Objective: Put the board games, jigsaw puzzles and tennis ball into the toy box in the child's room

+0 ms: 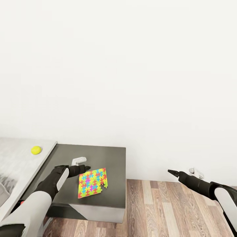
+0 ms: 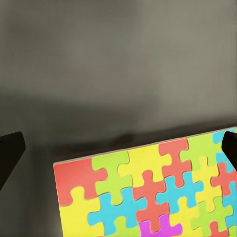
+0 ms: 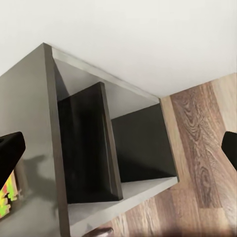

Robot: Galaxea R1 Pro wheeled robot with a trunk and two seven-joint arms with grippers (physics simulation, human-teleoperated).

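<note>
A: Jigsaw puzzle (image 1: 92, 182): one lies flat on the dark grey cabinet top (image 1: 112, 158), near its front edge, tilted a little off square. I read yellow, red, blue, green and magenta pieces in the left wrist view (image 2: 153, 195); one small piece sits slightly loose at the edge towards the floor.

B: Left gripper?

A: My left gripper (image 1: 86, 168) hovers just beside the puzzle's far corner, not on it. In the left wrist view its two fingers (image 2: 10, 155) stand far apart at the picture's edges with nothing between them but the puzzle edge and bare top.

B: Right gripper?

A: Right gripper (image 1: 171, 172) hangs over the wood plank floor (image 1: 164, 210), well apart from the cabinet. Its fingers (image 3: 11, 148) are spread wide, holding nothing. That camera looks at the cabinet's open side shelves (image 3: 123, 148).

B: Other task items?

A: Tennis ball (image 1: 36, 150) rests on the white table (image 1: 19, 164), to the left of the cabinet. The small white object (image 1: 78, 161) behind the left gripper is part of my own wrist.
</note>
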